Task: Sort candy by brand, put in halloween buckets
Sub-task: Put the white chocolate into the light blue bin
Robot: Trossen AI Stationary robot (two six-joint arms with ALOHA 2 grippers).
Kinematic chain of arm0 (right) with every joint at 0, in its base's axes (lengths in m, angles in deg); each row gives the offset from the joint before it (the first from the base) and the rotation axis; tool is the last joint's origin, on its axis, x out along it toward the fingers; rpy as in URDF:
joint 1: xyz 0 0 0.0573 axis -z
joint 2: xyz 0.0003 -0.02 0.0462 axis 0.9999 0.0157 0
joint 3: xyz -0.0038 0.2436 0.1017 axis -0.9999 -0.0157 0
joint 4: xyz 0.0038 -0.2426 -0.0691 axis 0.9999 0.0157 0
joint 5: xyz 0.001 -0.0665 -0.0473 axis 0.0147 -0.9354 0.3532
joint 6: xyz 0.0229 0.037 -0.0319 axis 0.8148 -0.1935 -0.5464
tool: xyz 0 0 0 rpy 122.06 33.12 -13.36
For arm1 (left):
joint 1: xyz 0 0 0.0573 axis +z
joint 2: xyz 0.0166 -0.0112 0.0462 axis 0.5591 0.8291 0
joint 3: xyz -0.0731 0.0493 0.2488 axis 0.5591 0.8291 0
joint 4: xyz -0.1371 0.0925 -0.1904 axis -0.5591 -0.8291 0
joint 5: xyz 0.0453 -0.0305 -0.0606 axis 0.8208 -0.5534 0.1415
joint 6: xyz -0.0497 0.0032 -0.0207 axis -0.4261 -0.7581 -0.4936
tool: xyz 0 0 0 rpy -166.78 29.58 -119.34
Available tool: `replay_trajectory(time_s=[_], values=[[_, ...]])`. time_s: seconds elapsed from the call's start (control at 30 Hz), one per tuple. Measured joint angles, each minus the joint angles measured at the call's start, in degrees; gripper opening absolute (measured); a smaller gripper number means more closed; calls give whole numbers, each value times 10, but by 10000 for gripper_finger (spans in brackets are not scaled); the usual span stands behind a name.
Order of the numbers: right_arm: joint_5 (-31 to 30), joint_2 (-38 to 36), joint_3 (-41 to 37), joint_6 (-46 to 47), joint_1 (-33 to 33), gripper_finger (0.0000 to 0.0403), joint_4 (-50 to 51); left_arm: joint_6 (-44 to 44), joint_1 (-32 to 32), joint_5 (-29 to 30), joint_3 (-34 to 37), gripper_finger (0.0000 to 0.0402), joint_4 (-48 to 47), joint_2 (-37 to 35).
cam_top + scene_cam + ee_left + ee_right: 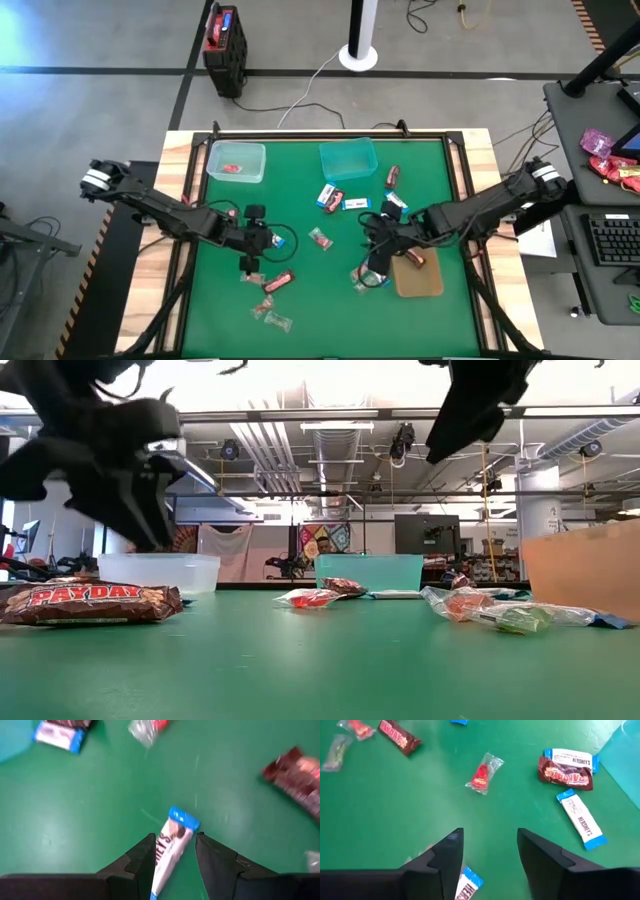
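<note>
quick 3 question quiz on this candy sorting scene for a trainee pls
1. True or false: the left gripper is closed on a white-and-blue packet.
2. What lies in the clear container?
A. a red-pink twist
B. a dark bar
C. a white-and-blue packet
3. Fill in: the right gripper has its jaws ___, with nothing between them.

Key: 1 true; 2 A; 3 open.
</note>
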State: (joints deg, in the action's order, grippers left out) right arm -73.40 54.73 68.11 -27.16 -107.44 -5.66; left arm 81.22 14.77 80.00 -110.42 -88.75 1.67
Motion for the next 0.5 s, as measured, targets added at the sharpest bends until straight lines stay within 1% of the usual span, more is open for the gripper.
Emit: replay_trajectory(time_s=[0.13, 0.3, 0.37, 0.43, 0.5], values=[[0, -10, -51, -5, 15, 199, -62, 11, 2, -2, 3, 123, -11, 22], [0, -30, -103, -21, 25, 218, -161, 59, 26, -37, 3, 127, -21, 34], [0, -33, -118, -31, 28, 225, -201, 83, 41, -55, 3, 135, -21, 38], [0, -35, -124, -38, 30, 231, -219, 110, 56, -71, 4, 146, -21, 41], [0, -36, -124, -39, 29, 235, -228, 139, 69, -75, 5, 157, -20, 48]])
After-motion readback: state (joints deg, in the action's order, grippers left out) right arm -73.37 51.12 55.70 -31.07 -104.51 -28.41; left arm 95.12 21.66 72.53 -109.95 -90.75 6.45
